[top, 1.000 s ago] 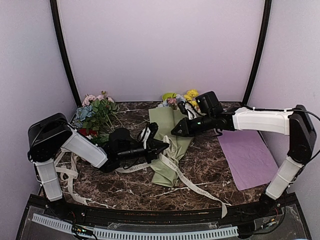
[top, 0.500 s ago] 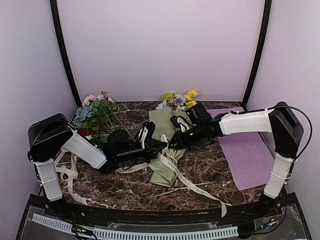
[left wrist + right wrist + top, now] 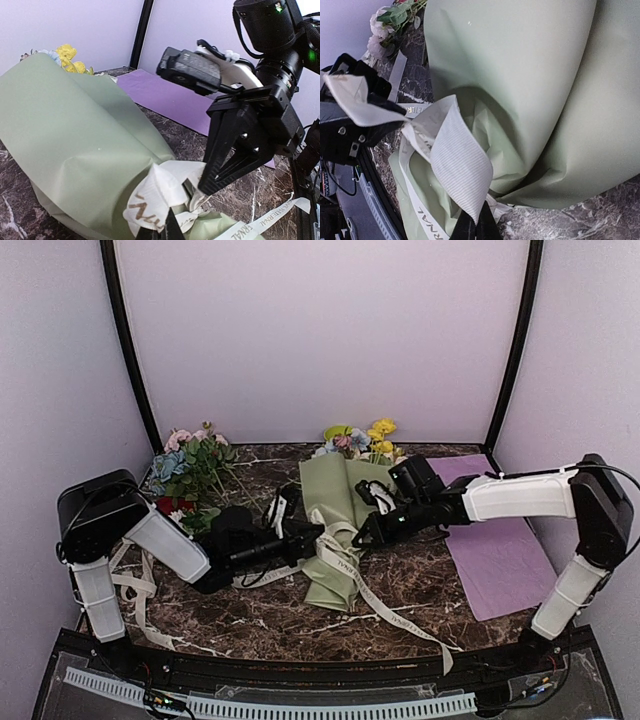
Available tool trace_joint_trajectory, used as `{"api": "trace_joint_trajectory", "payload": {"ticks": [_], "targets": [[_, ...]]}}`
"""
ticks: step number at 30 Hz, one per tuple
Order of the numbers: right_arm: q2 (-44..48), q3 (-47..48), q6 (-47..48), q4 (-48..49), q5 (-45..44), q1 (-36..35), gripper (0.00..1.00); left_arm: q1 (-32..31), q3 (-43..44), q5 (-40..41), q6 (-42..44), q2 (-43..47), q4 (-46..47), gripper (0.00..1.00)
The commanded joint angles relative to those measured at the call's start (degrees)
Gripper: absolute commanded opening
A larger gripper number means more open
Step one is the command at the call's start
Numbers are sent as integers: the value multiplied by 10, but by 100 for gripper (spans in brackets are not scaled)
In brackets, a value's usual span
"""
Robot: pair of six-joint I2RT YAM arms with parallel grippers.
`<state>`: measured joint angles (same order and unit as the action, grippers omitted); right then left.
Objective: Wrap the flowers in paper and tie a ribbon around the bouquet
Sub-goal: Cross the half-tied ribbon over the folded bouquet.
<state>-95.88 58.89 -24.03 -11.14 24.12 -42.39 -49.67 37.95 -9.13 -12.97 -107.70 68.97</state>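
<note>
Right fingers (image 3: 220, 150) moved toward 6 o'clock, now clenched on ribbon (image 3: 455, 160) loop | left fingers (image 3: 305, 537) pinching ribbon too | lettering partly readable

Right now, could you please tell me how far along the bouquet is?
Wrapping looks done: green paper rolled into a cone, flowers poking out the far end. In hand: left jaws and right jaws each shut on the ribbon at the cone's waist. To do: no finished knot shows; a long tail trails loose.
</note>
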Motion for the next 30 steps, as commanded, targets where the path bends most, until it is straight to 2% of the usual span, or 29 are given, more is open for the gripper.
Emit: {"api": "trace_joint_trajectory", "payload": {"ticks": [1, 4, 6, 9, 12, 15, 18, 21, 24, 30], "targets": [[41, -40, 12, 28, 31, -5, 0, -1, -12, 17, -23, -1, 31, 0], [72, -64, 18, 39, 57, -8, 0, -1, -13, 20, -24, -6, 24, 0], [64, -70, 28, 30, 80, -12, 5, -1, -12, 21, -23, -13, 20, 0], [51, -56, 51, -22, 79, -17, 16, -1, -8, 15, -22, -23, 16, 0], [73, -44, 69, -58, 57, 6, 41, -1, -9, 12, -24, -31, 17, 0], [93, -23, 76, -74, 48, 42, 47, -1, -12, 8, -22, -34, 24, 0], [75, 13, 81, -72, 27, 53, 42, -1, -14, 3, -20, -34, 29, 0], [8, 64, 80, -66, 14, 54, 22, -1, -16, 1, -19, -34, 37, 0], [-51, 130, 89, -68, 12, 54, 11, -1, -18, -1, -18, -34, 37, 0], [-108, 186, 116, -72, 3, 52, 1, 1, -24, -6, -18, -35, 44, 0]]}}
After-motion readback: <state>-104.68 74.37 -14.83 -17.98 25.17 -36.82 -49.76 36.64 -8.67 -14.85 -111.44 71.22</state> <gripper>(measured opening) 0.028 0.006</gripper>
